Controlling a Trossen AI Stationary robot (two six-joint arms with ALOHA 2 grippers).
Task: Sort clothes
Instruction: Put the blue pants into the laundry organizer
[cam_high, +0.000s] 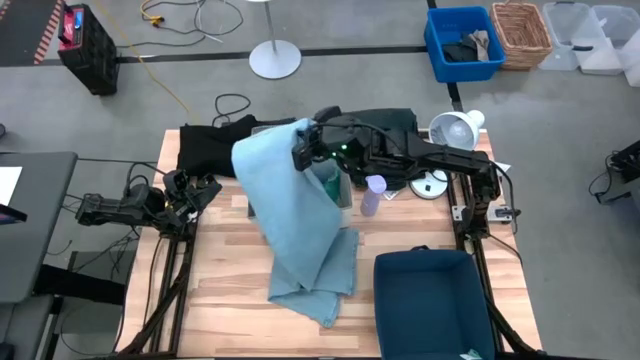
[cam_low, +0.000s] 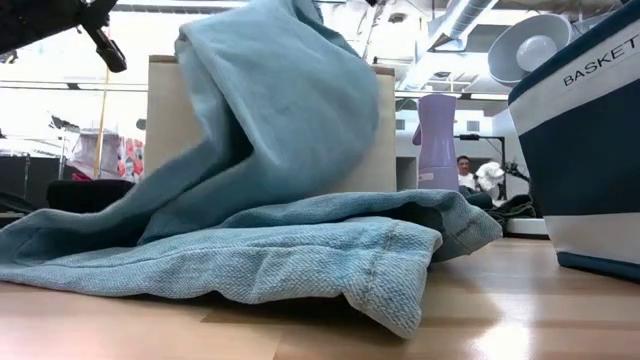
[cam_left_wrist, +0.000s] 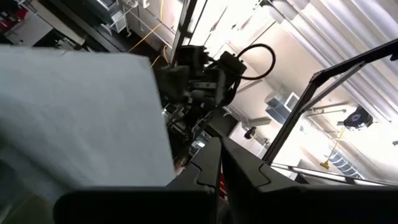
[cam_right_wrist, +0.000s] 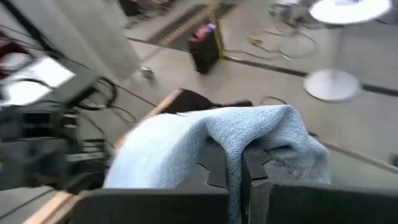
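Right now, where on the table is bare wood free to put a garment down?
Bare wood lies along the near left of the table, between the left edge and the pale blue garment. A smaller patch sits between that garment and the navy bin. The far side is crowded: black garment, purple bottle, and the right tool holding the blue garment up.

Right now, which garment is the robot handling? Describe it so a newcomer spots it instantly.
Start at the wooden table: the pale blue-grey garment drapes from mid-table toward its front edge, pinched at the top by the right end effector. Unlike the black garment behind it, it is light and partly lifted.
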